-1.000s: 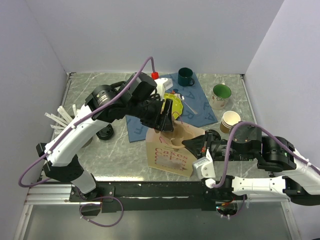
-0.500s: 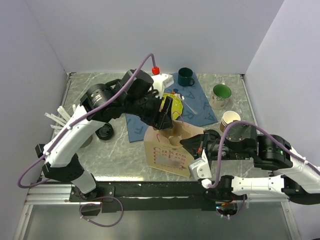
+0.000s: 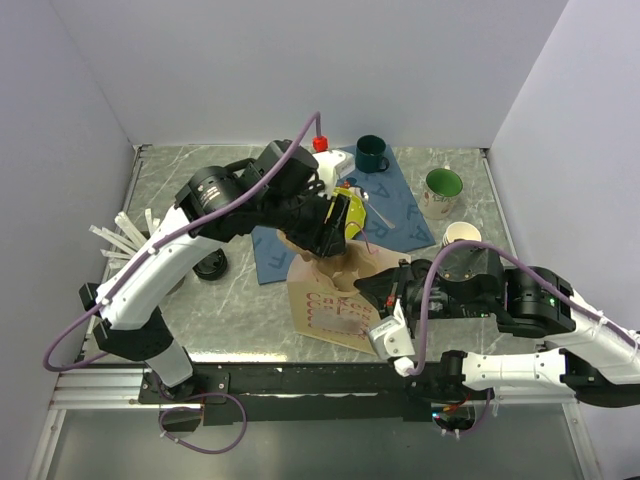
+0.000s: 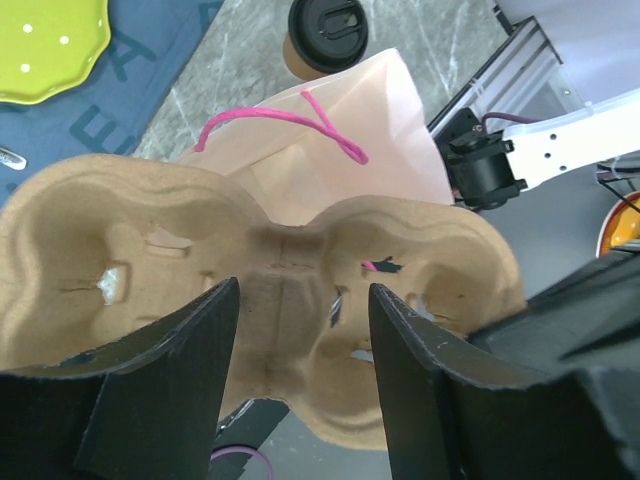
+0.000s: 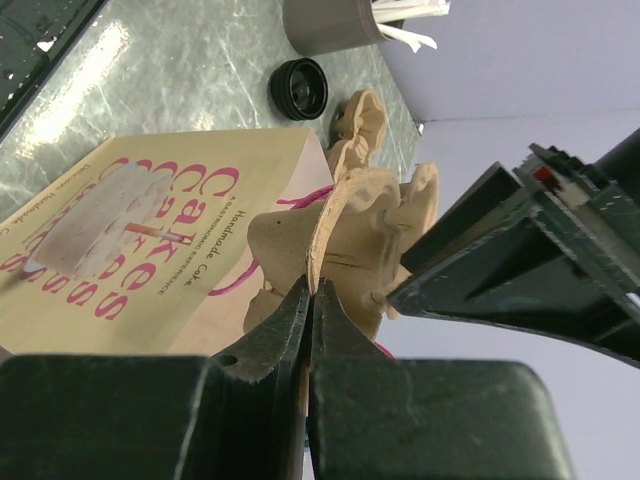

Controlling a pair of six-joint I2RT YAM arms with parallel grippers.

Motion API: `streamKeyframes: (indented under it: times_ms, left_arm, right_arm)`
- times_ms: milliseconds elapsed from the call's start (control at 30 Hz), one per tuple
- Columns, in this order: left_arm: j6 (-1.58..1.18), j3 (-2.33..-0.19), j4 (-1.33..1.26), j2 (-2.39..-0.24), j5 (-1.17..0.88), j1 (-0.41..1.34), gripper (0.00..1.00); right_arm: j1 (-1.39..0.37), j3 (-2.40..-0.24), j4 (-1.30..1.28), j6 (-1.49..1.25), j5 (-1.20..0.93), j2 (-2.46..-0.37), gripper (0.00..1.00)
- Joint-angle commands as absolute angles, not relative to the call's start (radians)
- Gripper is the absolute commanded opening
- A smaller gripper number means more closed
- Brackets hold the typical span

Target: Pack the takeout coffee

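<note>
The takeout coffee, a brown cup with a black lid, stands on the table beyond the bag, also in the left wrist view. The right arm half hides it from above. A tan pulp cup carrier hangs on edge over the mouth of the paper bag. My left gripper clasps the carrier's middle ridge, one finger on each side. My right gripper is shut on the carrier's thin rim.
Behind the bag lie a blue cloth and a yellow plate. Two green mugs, lidless paper cups and a red-capped white bottle stand at the back. A grey holder of white sticks is at left.
Both arms have shifted slightly with the carrier, which stays over the bag's mouth. The right arm has swung left, closer to the bag.
</note>
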State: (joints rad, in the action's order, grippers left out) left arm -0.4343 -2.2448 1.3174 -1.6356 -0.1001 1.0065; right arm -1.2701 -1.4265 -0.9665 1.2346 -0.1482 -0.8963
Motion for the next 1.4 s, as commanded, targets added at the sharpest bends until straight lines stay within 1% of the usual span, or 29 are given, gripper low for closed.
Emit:
streamKeyframes:
  times_ms: [0,167,267,333,467,500,700,767,800,833,1000,1167,1333,1367]
  left_arm:
    - [-0.422,-2.23,1.315,-1.635,-0.068,1.008,0.6]
    - [-0.42,-2.215,1.324,-1.628,-0.048,1.008,0.6]
    - [-0.42,-2.224,1.322,-1.631,-0.055,1.008,0.62]
    - [-0.419,-2.224,1.322,-1.632,-0.058,1.006,0.61]
    - [-0.417,-2.223,1.318,-1.638,-0.075,1.008,0.55]
    - [-0.417,-2.221,1.318,-1.637,-0.077,1.008,0.52]
    - [-0.416,-2.224,1.313,-1.637,-0.101,1.008,0.39]
    - [-0.416,-2.224,1.307,-1.635,-0.116,1.008,0.4]
    - [-0.416,-2.217,1.304,-1.634,-0.133,1.008,0.5]
    - [-0.414,-2.212,1.304,-1.631,-0.133,1.008,0.53]
    - [-0.411,-2.184,1.31,-1.614,-0.12,1.008,0.57]
    - [-0.408,-2.175,1.305,-1.618,-0.123,1.008,0.56]
    - [-0.41,-2.169,1.308,-1.621,-0.124,1.008,0.48]
    - [-0.411,-2.18,1.31,-1.621,-0.112,1.008,0.46]
  right_arm:
    - [-1.275,-1.444,-0.962,1.264,-0.152,-0.877,0.0]
    - [-1.275,-1.431,-0.962,1.264,-0.156,-0.867,0.0]
    - [-1.273,-1.427,-0.963,1.269,-0.158,-0.864,0.0]
    - [-1.275,-1.425,-0.962,1.267,-0.161,-0.862,0.0]
    - [-1.273,-1.414,-0.953,1.267,-0.156,-0.856,0.0]
    - [-1.275,-1.413,-0.95,1.266,-0.155,-0.854,0.0]
    - [-1.273,-1.393,-0.916,1.253,-0.143,-0.839,0.0]
    - [-1.275,-1.391,-0.916,1.253,-0.141,-0.839,0.0]
    - [-1.273,-1.39,-0.919,1.253,-0.141,-0.839,0.0]
    - [-1.275,-1.391,-0.917,1.252,-0.143,-0.839,0.0]
    - [-1.275,-1.393,-0.914,1.253,-0.147,-0.834,0.0]
    - [-1.275,-1.391,-0.911,1.253,-0.153,-0.833,0.0]
    - [-1.275,-1.393,-0.905,1.249,-0.147,-0.834,0.0]
    - [-1.275,-1.388,-0.896,1.246,-0.141,-0.831,0.02]
